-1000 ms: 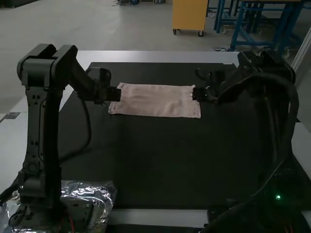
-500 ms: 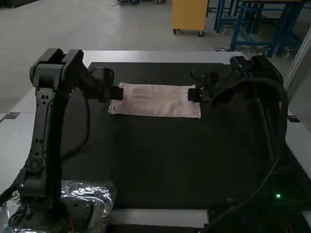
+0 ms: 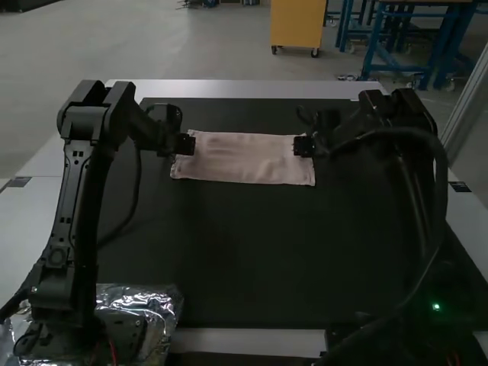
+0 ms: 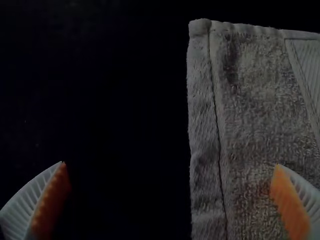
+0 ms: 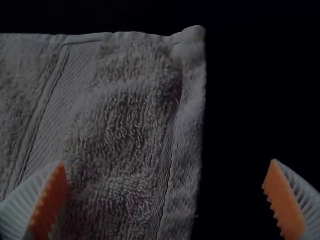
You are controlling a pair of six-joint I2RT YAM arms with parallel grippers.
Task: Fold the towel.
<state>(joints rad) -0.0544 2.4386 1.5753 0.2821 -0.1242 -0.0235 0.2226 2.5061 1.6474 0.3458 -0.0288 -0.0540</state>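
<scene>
Black worktop (image 3: 229, 252) supported the towel (image 3: 244, 158); left claw (image 4: 170, 164) and right claw (image 5: 168, 161), both released, straddled its edges, requiring simultaneous closure.

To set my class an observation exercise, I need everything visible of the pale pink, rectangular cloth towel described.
The pale pink, rectangular towel looks like looped terry, with stitched hems and a smoother ribbed band near each short end. It lies flat, slightly rumpled, long sides running left to right, on the far part of the flat black mat. The open left gripper and right gripper, white-fingered with orange pads, straddle its short edges without gripping; contact is unclear.
</scene>
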